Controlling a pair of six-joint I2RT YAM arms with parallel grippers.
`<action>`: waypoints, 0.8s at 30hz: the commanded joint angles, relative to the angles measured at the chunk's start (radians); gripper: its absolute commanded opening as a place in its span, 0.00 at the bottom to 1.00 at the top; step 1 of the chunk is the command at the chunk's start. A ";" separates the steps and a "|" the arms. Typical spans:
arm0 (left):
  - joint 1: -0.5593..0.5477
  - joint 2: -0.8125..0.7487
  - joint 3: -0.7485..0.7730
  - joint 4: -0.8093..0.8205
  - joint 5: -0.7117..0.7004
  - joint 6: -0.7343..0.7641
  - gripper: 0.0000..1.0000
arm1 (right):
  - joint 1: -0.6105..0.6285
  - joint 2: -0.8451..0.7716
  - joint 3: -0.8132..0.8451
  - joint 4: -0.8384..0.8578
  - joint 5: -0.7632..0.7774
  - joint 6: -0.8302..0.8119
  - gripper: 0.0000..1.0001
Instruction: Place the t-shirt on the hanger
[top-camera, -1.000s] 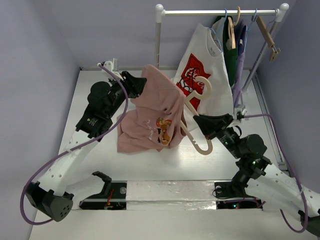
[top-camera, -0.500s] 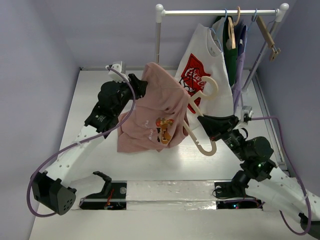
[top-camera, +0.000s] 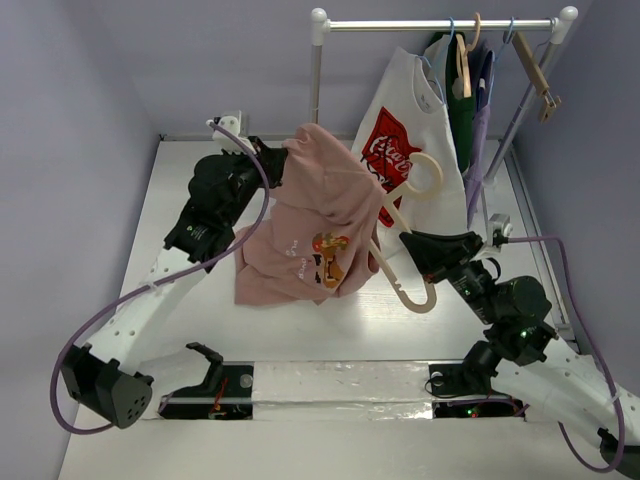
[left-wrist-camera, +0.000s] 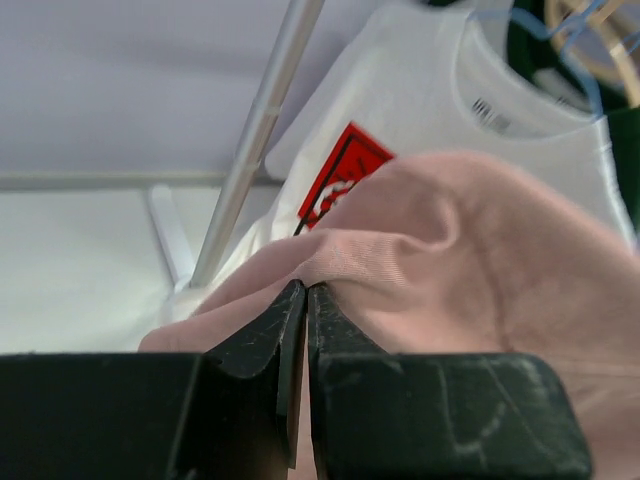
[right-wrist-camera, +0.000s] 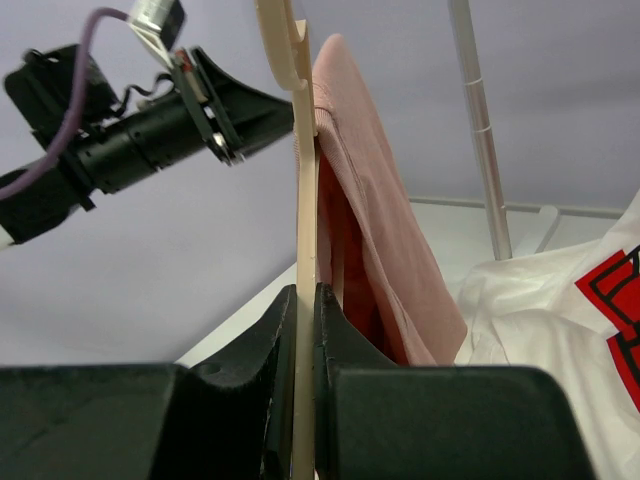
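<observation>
Left hand (left-wrist-camera: 303, 300) is pinched shut on a fold of the t-shirt (top-camera: 305, 225), at what looks like a shoulder or collar edge. It holds the pink cloth up above the surface (top-camera: 330, 330), and the rest hangs in a loose drape towards it. Right hand (right-wrist-camera: 303, 300) is clamped on the hanger (right-wrist-camera: 306, 200), taken mid-body below the hook, with the upper arm lying against the pink fabric. Whether that arm is inside the shirt or only beside it cannot be told.

I judge the shirt to be light, soft and limp. It will sag and fold wherever it is not held, so a pinch at a seam or hem near the neck should give the most control and keep an opening for the hanger. The hanger looks stiff and smooth. It may pivot or slide between flat fingers, so a grip close to its middle seems safest.

Counted, there are two hands, one pink t-shirt and one cream hanger in hand. On the rail (top-camera: 440, 24) behind hang one white t-shirt (top-camera: 420, 130) with a red logo, some darker garments, and several other hangers whose number I cannot settle.
</observation>
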 joint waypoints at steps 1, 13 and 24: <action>-0.001 -0.059 0.096 0.044 0.015 0.020 0.00 | 0.003 -0.014 0.046 0.090 0.001 -0.009 0.00; -0.001 0.001 0.319 -0.021 0.090 0.010 0.00 | 0.003 0.013 0.035 0.064 -0.205 -0.021 0.00; -0.010 0.026 0.429 -0.122 0.066 0.006 0.00 | 0.003 -0.037 0.086 0.149 -0.401 -0.070 0.00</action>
